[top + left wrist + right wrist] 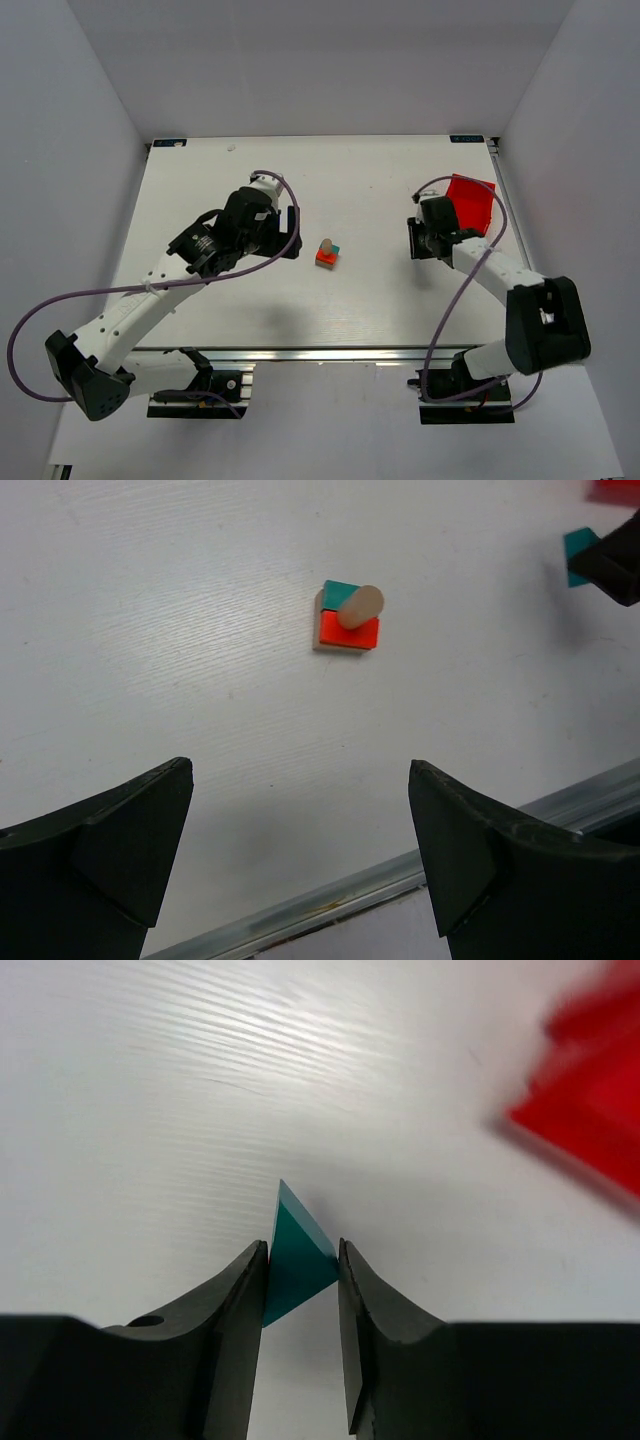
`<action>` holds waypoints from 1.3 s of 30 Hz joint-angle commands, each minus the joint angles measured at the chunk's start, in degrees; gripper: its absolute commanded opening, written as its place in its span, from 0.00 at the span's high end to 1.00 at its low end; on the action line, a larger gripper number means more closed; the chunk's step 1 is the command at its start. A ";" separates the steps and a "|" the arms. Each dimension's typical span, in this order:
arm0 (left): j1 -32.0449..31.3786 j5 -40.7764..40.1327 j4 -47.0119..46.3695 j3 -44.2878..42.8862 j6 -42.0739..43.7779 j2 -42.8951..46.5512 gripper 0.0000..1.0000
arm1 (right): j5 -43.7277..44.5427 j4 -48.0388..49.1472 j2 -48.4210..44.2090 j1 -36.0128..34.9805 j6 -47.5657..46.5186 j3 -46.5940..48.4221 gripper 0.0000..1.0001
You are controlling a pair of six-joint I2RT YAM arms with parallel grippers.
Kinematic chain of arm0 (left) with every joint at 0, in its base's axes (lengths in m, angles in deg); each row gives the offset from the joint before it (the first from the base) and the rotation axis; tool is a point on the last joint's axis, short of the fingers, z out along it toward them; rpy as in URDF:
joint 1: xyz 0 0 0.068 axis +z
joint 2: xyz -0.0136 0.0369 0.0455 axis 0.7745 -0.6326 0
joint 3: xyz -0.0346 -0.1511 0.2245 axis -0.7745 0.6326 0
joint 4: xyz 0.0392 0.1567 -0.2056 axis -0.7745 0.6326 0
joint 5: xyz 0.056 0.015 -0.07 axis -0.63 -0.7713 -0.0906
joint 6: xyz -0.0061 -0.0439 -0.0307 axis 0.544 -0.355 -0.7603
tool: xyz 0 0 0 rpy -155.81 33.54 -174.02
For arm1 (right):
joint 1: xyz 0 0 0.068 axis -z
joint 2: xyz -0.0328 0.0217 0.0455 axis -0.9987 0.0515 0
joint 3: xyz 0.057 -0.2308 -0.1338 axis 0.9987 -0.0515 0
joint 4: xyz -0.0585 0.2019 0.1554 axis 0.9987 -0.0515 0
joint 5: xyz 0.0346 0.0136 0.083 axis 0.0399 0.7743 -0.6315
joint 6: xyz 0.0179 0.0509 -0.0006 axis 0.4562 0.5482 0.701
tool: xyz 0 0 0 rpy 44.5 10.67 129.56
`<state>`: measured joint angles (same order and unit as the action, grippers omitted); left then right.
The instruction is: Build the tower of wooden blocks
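The wood block tower point(326, 254) stands mid-table: a tan base, a red block point(352, 636) and a teal block point(339, 591) side by side on it, and a tan cylinder point(360, 606) on top. My left gripper point(287, 233) hovers left of the tower, open and empty point(300, 780). My right gripper point(416, 240) is right of the tower, next to the red bin. Both its fingers press on a teal wedge point(298, 1257), point away from the camera, just above the white table. The left wrist view shows that wedge point(578, 552) at the right gripper's tip.
A red plastic bin point(470, 203) lies at the back right, just behind my right gripper, and is blurred in the right wrist view point(590, 1110). The table's metal front rail point(330, 900) runs below my left fingers.
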<state>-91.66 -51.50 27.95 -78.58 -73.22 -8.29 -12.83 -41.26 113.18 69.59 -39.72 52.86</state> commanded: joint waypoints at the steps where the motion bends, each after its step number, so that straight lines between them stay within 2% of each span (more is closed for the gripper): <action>1: -0.05 6.77 -2.74 -3.40 0.11 -0.95 0.02 | -22.02 8.53 -7.20 -2.40 -19.74 0.26 0.80; 2: -0.05 7.74 -3.09 -3.67 -0.06 -1.22 0.02 | -25.96 9.42 -10.70 -3.02 -22.38 0.08 0.80; 3: -0.05 10.36 -3.96 -4.10 -0.15 -1.57 0.02 | -33.57 9.77 -12.30 -4.24 -27.89 0.00 0.80; 6: -0.05 16.26 -7.03 -4.20 -0.59 -1.83 0.02 | -44.67 10.40 -17.06 -7.76 -34.33 -0.36 0.80; 10: -0.23 26.53 -10.82 -3.94 -1.99 -2.97 0.02 | -49.55 6.97 -18.47 -11.89 -41.46 2.36 0.78; 12: -0.66 28.83 -13.11 -3.06 -2.96 -3.50 0.02 | -51.66 6.44 -18.82 -13.91 -43.05 3.94 0.77; 16: -1.02 34.28 -16.71 -0.60 -5.51 -4.65 0.02 | -50.88 7.93 -19.17 -16.73 -43.59 5.62 0.76; 23: -1.11 34.73 -20.76 2.92 -8.15 -4.73 0.07 | -47.89 11.44 -20.67 -20.68 -42.80 5.09 0.74; 32: -1.28 30.60 -22.16 4.77 -9.73 -4.47 0.19 | -44.38 12.41 -22.60 -23.68 -42.45 4.48 0.71; 39: -1.28 31.83 -22.34 4.24 -9.30 -5.53 0.37 | -41.56 14.08 -23.04 -25.17 -41.74 4.21 0.70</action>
<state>-92.60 -20.07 6.81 -74.21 -82.88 -13.69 -55.91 -31.11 91.61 45.16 -81.94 56.12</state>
